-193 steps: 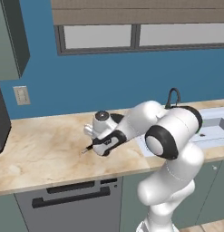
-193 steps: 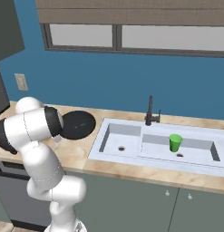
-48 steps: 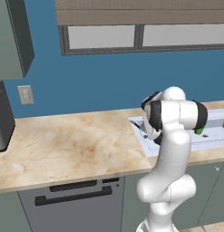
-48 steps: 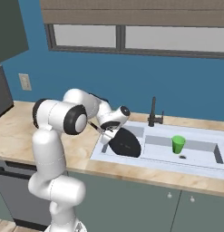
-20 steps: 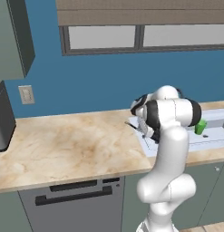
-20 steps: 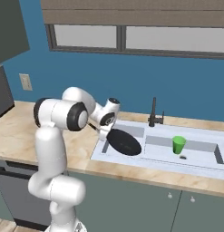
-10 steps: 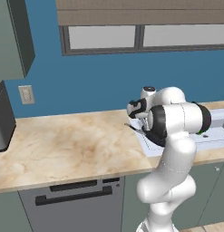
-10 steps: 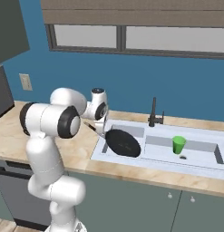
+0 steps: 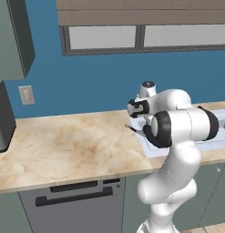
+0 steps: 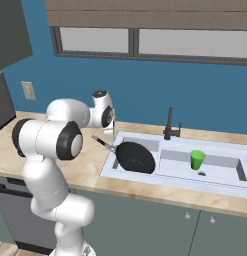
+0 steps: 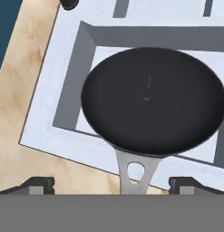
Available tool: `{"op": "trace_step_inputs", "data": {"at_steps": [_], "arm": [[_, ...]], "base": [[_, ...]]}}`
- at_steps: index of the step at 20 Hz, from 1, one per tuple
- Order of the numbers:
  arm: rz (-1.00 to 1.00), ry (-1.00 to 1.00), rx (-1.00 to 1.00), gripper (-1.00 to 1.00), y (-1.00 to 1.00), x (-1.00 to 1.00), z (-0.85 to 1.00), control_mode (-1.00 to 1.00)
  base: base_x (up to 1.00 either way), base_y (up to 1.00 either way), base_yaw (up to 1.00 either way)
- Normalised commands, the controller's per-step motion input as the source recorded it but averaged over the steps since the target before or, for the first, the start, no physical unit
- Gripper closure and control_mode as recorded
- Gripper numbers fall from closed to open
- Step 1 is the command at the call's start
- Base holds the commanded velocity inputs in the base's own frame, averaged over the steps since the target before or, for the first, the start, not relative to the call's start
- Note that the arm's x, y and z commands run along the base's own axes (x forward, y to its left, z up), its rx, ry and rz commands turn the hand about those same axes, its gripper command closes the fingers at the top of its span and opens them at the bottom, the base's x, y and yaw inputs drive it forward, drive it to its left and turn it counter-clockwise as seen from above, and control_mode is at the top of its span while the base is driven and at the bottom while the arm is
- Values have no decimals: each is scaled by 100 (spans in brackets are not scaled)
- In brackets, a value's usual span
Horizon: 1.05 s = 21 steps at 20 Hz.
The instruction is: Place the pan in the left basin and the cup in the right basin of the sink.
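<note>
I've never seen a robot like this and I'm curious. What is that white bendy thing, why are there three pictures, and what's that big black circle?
The white bendy thing is a robot arm on a base that can drive. Two pictures come from cameras on the base, one behind each side of the arm. The third comes from a camera on its hand, looking down past the gripper, its two-finger pincher. The black circle is a pan sitting in the left basin of the sink, with its handle poking out over the rim. A green cup stands in the right basin. The pincher is open and holds nothing.
</note>
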Motion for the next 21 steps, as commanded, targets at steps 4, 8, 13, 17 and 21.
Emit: {"op": "trace_step_inputs", "data": {"at_steps": [4,8,13,17,21], "arm": [[27,-10,0,-100,-14,-35,48,-100],[34,-9,0,-100,-16,-38,32,-100],[38,-4,-14,-100,-1,-24,7,-100],[33,-5,-24,-100,0,-25,2,-100],[30,-6,-26,-100,0,-24,12,-100]], "base": [[0,0,0],[0,0,0],[0,0,0],[0,0,0],[0,0,0]]}}
